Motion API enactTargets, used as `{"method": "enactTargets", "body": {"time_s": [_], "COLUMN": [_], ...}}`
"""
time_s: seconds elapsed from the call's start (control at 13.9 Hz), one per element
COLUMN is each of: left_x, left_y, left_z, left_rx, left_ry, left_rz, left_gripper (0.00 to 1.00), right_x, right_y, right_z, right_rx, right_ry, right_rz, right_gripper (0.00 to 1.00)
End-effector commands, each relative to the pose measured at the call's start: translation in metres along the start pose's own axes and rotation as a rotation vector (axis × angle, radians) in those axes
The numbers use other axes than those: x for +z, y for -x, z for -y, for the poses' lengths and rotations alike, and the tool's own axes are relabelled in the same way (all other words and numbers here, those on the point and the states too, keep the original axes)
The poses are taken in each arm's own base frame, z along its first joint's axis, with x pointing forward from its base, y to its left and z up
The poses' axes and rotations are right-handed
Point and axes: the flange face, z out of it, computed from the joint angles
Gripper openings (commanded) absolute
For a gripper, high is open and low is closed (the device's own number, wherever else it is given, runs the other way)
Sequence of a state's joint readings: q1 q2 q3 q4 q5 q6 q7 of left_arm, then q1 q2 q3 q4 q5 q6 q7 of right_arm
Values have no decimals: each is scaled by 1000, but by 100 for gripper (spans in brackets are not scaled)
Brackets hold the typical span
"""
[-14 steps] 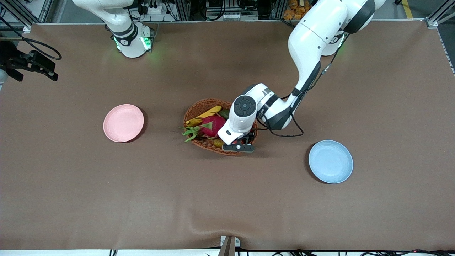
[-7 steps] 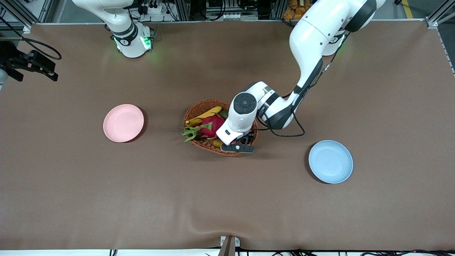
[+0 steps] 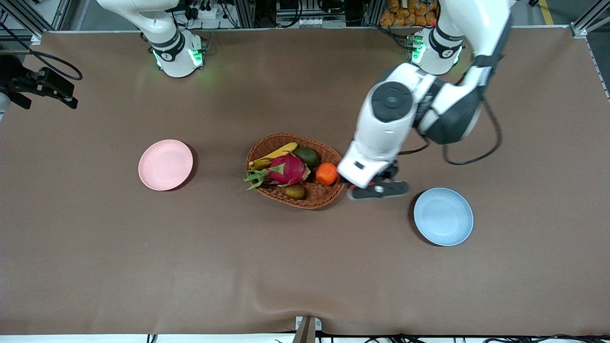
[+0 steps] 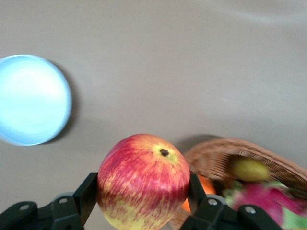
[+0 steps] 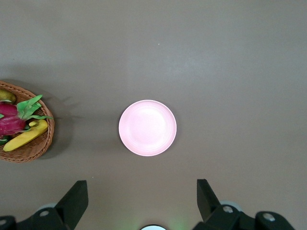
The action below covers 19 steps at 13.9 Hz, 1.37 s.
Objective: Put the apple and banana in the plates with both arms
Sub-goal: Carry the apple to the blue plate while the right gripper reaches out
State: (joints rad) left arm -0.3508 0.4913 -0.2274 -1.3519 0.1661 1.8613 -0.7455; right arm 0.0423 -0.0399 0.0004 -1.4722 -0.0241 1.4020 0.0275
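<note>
My left gripper (image 4: 142,188) is shut on the red, yellow-streaked apple (image 4: 144,179) and holds it up in the air over the table between the woven basket (image 3: 305,202) and the pale blue plate (image 3: 443,216). In the front view the left gripper (image 3: 377,189) hides the apple. The blue plate also shows in the left wrist view (image 4: 31,99). The banana (image 3: 276,153) lies in the basket at its edge farthest from the front camera. The pale pink plate (image 3: 165,165) lies toward the right arm's end. My right gripper (image 5: 140,191) is open and empty, high over the pink plate (image 5: 147,127).
The basket also holds a pink dragon fruit (image 3: 286,170), a dark avocado (image 3: 307,156), an orange (image 3: 326,174) and a kiwi (image 3: 295,191). The black thing at the table edge in the front view is my right gripper.
My left gripper has risen out of the basket with the apple and swung toward the blue plate. The orange and avocado are now uncovered. The right arm has not moved.
</note>
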Motion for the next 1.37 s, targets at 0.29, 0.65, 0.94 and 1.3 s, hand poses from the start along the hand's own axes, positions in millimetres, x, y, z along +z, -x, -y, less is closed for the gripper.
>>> {"method": "enactTargets", "body": {"time_s": [0.29,0.65,0.94,1.3], "left_x": [65,144,187,230], "left_y": [-88,-121,-117,-115], "left_z": [179,285,285,277], "left_rx": [47,95,109,101], "left_ry": [-45,-25,-19,11], "left_rz": [125,223,281,294], "left_gripper": [0,0,0,0], "right_x": [20,96,156,218], "right_y": [-20,-54,-77,-92], "right_z": [10,30,51,92], "right_rx": [-35,-64,42,392], "right_ry": [8,5,-40,-103], "right_rz": [32,185,292,410], "right_gripper": [100,100,100,100]}}
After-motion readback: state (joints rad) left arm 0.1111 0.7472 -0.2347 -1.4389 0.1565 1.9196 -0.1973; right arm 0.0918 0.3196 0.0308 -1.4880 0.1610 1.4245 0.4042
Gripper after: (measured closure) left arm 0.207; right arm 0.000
